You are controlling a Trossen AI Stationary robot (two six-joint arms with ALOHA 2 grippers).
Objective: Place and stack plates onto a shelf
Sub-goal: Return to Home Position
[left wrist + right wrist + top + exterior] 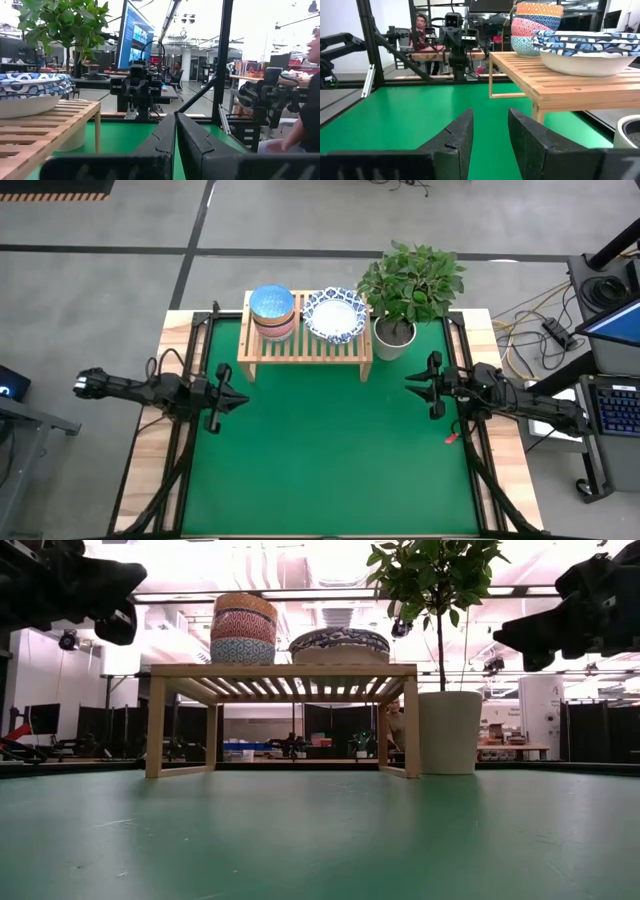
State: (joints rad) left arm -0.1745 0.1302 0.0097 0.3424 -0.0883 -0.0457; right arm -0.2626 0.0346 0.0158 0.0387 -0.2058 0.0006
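Note:
The light-wood shelf (305,352) (280,670) stands on its two side legs at the far middle of the green mat. On its slatted top, toward the left end, is a stack of smaller dishes (272,312) (243,630) (535,25) with a light blue one uppermost. Beside it sits a stack of wider white plates with blue patterned rims (335,316) (338,642) (30,92) (590,47). My left gripper (240,397) (176,135) hovers shut over the mat's left side, pointing right. My right gripper (410,380) (490,135) hovers open over the right side, pointing left. Both hold nothing.
A white pot with a leafy plant (394,338) (450,730) stands on the mat right beside the shelf's right leg. Black frame posts run along both mat sides. The green mat (330,460) lies bare between the arms. People sit beyond the table (421,22) (310,100).

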